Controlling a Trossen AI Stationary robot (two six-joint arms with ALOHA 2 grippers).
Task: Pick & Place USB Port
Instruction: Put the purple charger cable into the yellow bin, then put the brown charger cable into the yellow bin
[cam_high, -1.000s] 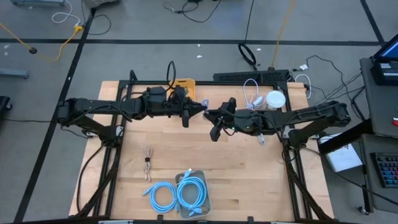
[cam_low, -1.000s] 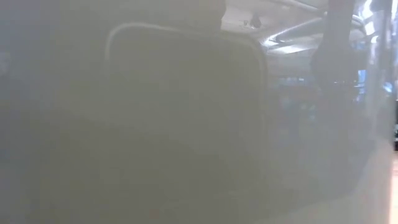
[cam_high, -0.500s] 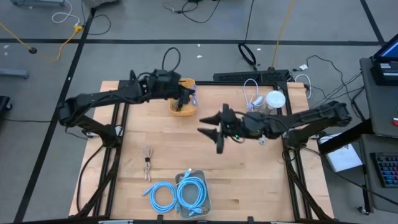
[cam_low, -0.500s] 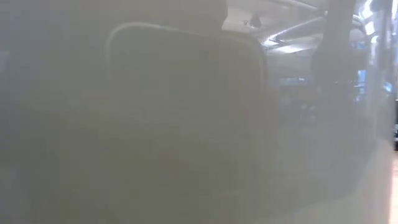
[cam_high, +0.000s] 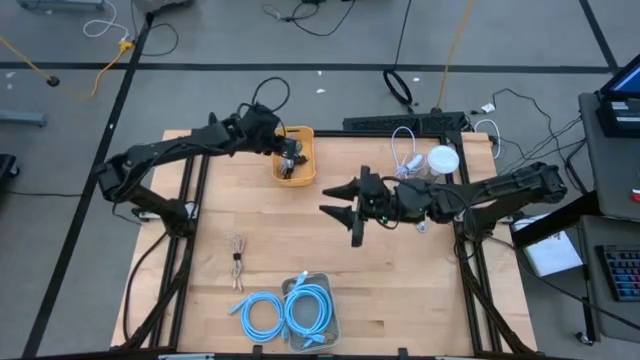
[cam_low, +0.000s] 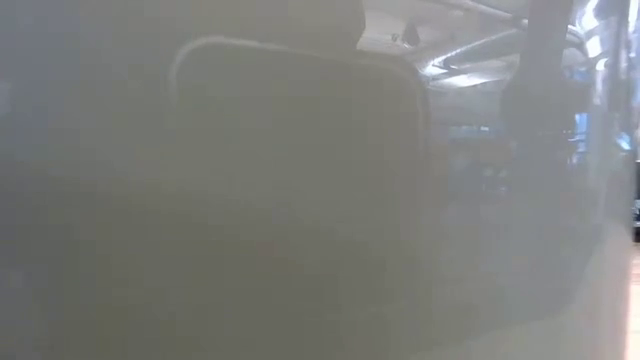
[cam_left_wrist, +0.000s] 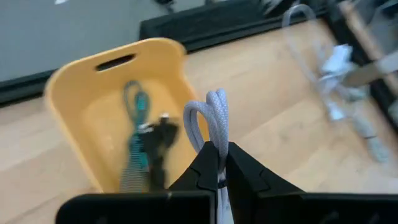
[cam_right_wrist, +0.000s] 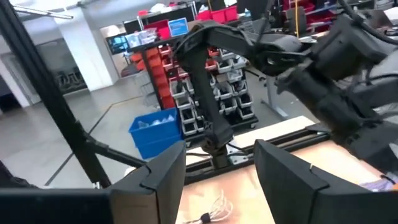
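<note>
Your left tool (cam_left_wrist: 219, 163) has moved from mid-worktop to above the yellow bin (cam_left_wrist: 74, 93), fingers clamped on the white USB cable (cam_left_wrist: 208, 121). Beneath it, the bin holds a teal-and-black cable (cam_left_wrist: 142, 149). Your right tool (cam_high: 345, 205) has opened partway, empty.

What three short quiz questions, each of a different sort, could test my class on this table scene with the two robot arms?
1. True or false: the left claw is shut on a white cable above the yellow bin.
2. Multiple choice: where do the blue cables lie in the high view?
A. inside the yellow bin
B. on the table near its front edge
C. in the right claw
3. Fill in: the right claw's fingers stand ____ over the middle of the table, holding nothing.

Key: 1 true; 2 B; 3 open.
</note>
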